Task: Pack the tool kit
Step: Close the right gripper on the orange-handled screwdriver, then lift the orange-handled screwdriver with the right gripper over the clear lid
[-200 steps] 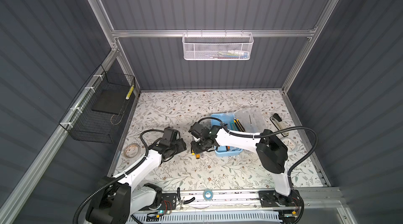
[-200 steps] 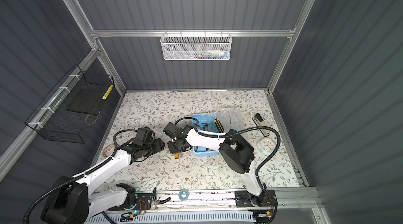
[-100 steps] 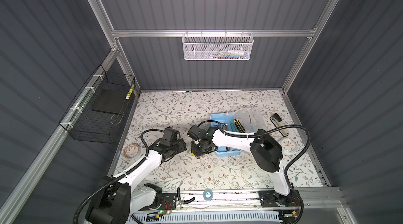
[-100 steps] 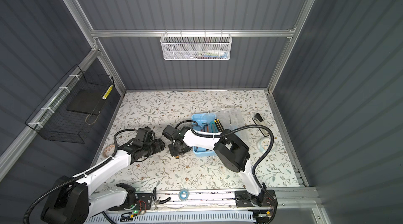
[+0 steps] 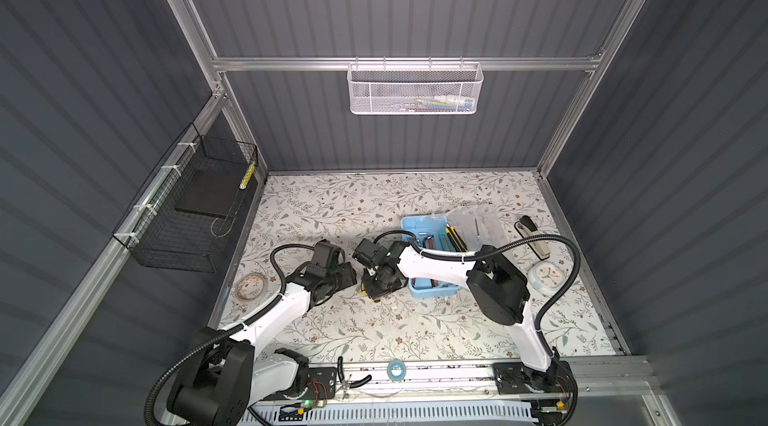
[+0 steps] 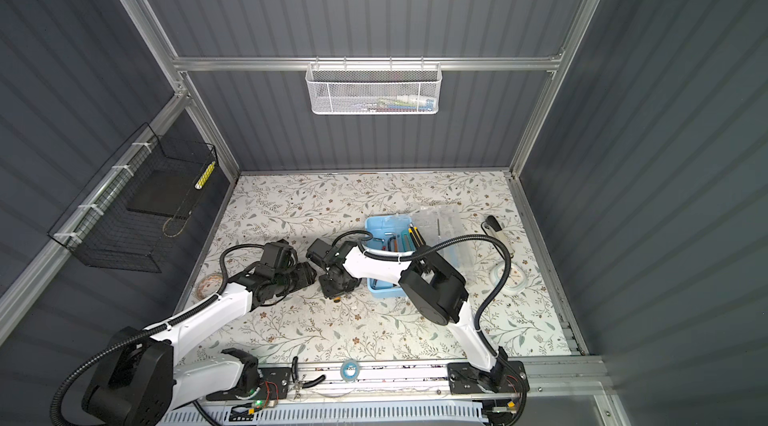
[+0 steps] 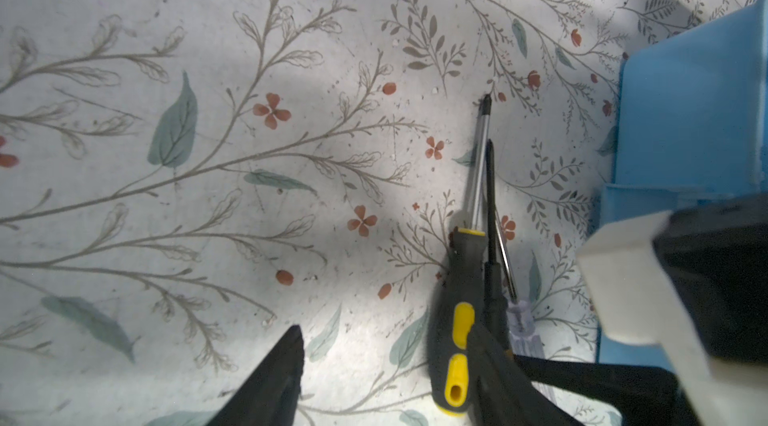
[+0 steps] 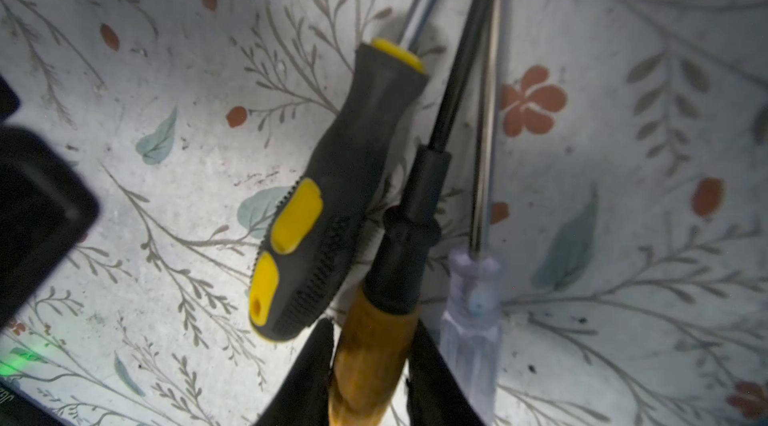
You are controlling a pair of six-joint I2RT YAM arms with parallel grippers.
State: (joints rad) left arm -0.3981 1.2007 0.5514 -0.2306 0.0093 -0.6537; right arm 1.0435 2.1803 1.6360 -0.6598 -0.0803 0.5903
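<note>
The tool kit (image 5: 409, 224) (image 6: 376, 225) is a light-blue case lying open on the table right of centre, with several tools inside. Its clear lid (image 5: 478, 220) is folded back to the right. Its blue wall (image 7: 685, 112) shows in the left wrist view. My right gripper (image 8: 372, 332) (image 5: 376, 293) (image 6: 334, 295) is low at the table just left of the case, open around an amber-handled screwdriver (image 8: 370, 366). A black-and-yellow screwdriver (image 8: 332, 195) (image 7: 455, 299) and a clear-handled screwdriver (image 8: 473, 312) lie on either side of it. My left gripper (image 7: 384, 341) (image 5: 351, 276) stands open right beside them.
A tape roll (image 5: 250, 285) lies at the left table edge. A white clock (image 5: 548, 276) and a black-and-white tool (image 5: 532, 235) lie right of the case. Pliers (image 5: 353, 380) and a small blue roll (image 5: 396, 370) rest on the front rail. A white mesh basket (image 5: 415, 89) and a black wire basket (image 5: 191, 212) hang on the walls.
My right gripper has moved a little left and down around the amber-handled screwdriver. The left arm has stayed still.
</note>
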